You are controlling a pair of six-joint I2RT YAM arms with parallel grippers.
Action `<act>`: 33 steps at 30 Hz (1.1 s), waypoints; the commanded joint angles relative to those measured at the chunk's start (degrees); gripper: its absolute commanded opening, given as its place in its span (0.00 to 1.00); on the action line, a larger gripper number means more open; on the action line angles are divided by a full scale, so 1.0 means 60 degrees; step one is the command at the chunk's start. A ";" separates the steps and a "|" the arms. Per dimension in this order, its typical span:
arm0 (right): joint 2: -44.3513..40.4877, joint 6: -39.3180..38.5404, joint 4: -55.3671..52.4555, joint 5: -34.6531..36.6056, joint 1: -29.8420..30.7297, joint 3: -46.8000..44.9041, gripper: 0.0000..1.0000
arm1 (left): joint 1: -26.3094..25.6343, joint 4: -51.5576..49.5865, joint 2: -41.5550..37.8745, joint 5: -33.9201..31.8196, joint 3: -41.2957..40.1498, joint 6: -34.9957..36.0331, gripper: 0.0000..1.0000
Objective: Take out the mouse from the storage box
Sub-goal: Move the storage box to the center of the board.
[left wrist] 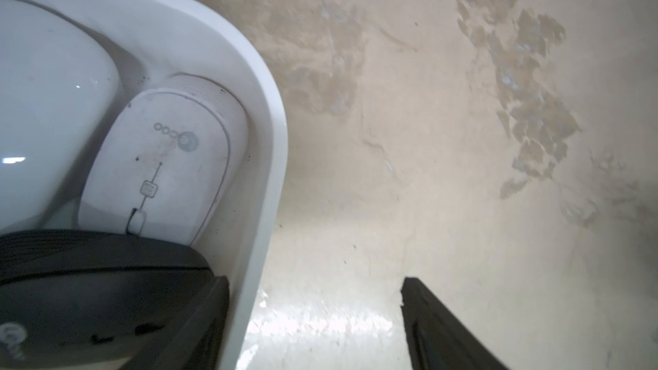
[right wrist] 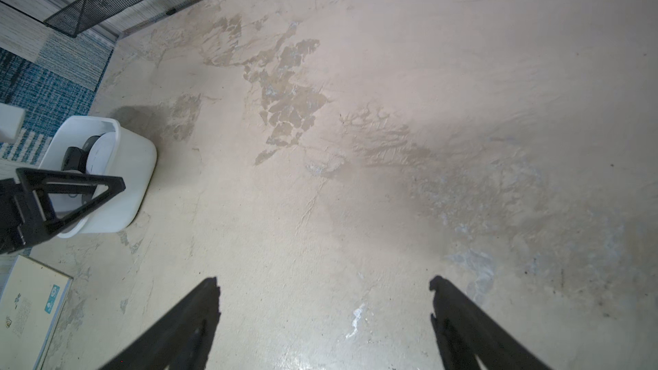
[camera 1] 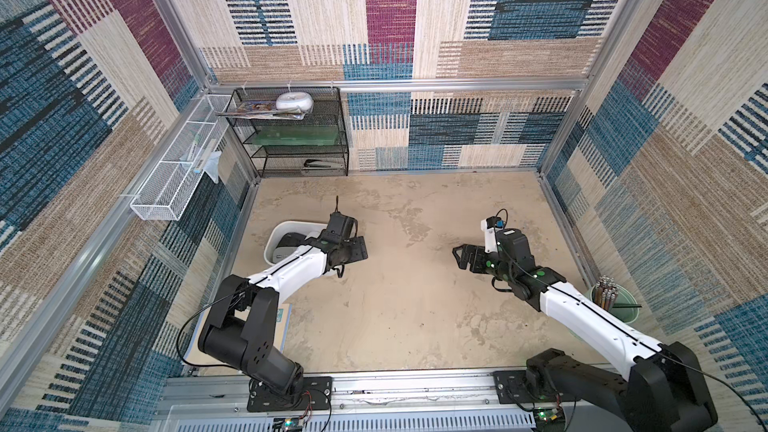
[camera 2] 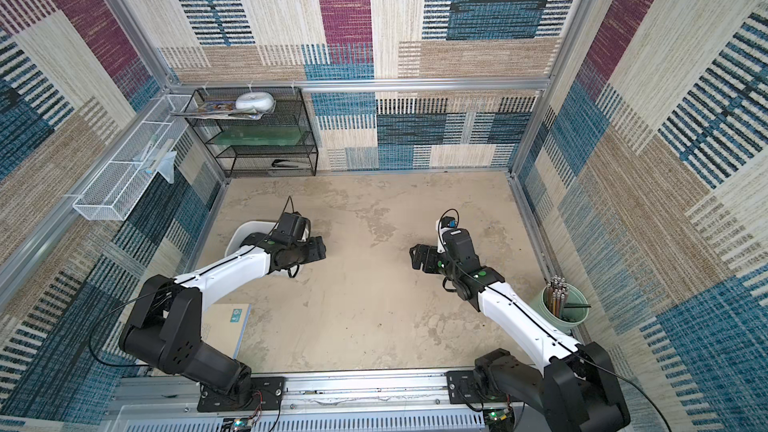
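The mouse (left wrist: 160, 165) is seen inside the storage box (left wrist: 267, 108). Reaching is judged in hand: the left gripper (left wrist: 313, 281) is held open, empty, astride the box wall, so recentring is needed.

The box (left wrist: 270, 119) wall stands between the left gripper (left wrist: 313, 281) jaws. Mice (left wrist: 160, 158) pack the box tightly; the table (camera 1: 415, 305) centre lies open.

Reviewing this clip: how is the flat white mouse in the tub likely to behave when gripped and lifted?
The white mouse looks hard and smooth-topped, so it is probably stiff but slippery; its ribbed side may grip better. It sits tight against the wall of the storage box, with a black mouse overlapping its wheel end, so it may snag.
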 commanded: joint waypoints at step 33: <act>0.0963 0.1491 0.0769 0.0347 0.3245 0.0322 0.95 | 0.3608 -0.0719 -0.0360 0.0671 0.0542 -0.0719 0.94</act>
